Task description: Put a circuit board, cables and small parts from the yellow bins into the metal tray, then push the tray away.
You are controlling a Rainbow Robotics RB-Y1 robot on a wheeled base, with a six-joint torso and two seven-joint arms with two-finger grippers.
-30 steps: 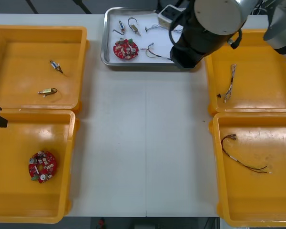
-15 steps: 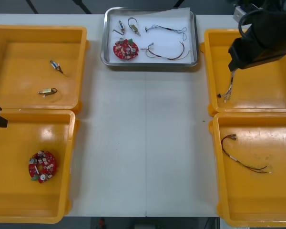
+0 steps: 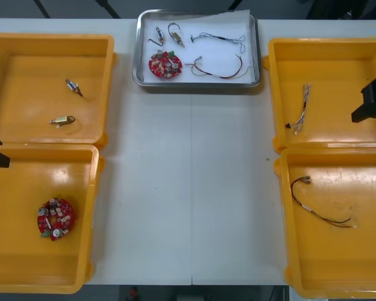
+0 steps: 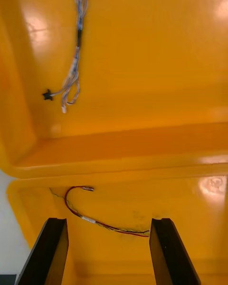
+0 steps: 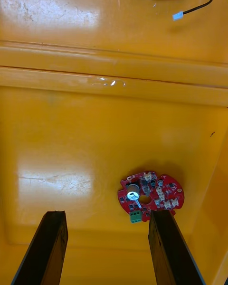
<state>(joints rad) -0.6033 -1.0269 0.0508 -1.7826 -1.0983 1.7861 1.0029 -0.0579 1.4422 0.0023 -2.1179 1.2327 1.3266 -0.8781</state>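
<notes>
The metal tray (image 3: 198, 84) lies at the table's far middle. On its white inside are a red circuit board (image 3: 165, 64), small metal parts (image 3: 174, 32), a blue and white cable (image 3: 220, 39) and a dark red cable (image 3: 224, 69). My right arm (image 3: 371, 103) hangs at the right edge over the far right bin (image 3: 329, 44). The right gripper (image 4: 108, 251) is open and holds nothing, above a red and yellow cable (image 4: 102, 221). A twisted cable (image 4: 73, 71) lies beyond it. My left gripper (image 5: 107, 249) waits open over a circuit board (image 5: 149, 194).
The far left bin (image 3: 50, 39) holds two small metal parts (image 3: 62, 120). A circuit board (image 3: 56, 218) lies in the near left bin. On the right side, a twisted cable (image 3: 302, 110) lies in the far bin and a red cable (image 3: 319, 204) in the near one.
My right arm has swung away from over the tray to the right, out to the edge above the far right bin. The tray's contents now show fully. The left arm has not moved.
</notes>
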